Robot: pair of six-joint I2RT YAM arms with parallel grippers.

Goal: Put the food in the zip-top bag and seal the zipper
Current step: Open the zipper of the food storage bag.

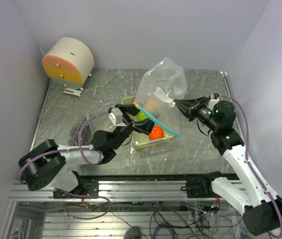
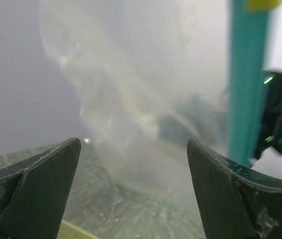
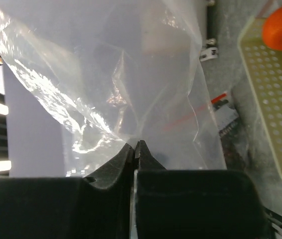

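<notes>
Two grippers work at the zip-top bag (image 1: pixel 163 79), which hangs raised above the table (image 1: pixel 81 104) with its closed end up and its mouth down over the pale basket (image 1: pixel 151 146). The right gripper (image 1: pixel 175 103) has its jaws pressed together on a fold of the clear film at the bag's right side, and the right wrist view shows the plastic pinched between the tips. The left gripper (image 1: pixel 130 118) stands spread wide and holds nothing, just left of the mouth. The zipper (image 1: pixel 158 121) runs as a straight teal line slanting from upper left to lower right across the basket. In the left wrist view it stands almost upright just beyond the right finger. The food (image 1: pixel 156 133), a red-orange fruit beside green and orange ones, appears to lie in the basket below that strip, only partly seen through the film. The left arm is clearly nearer to the fruit and the mouth, so picking and loading probably falls to it.
</notes>
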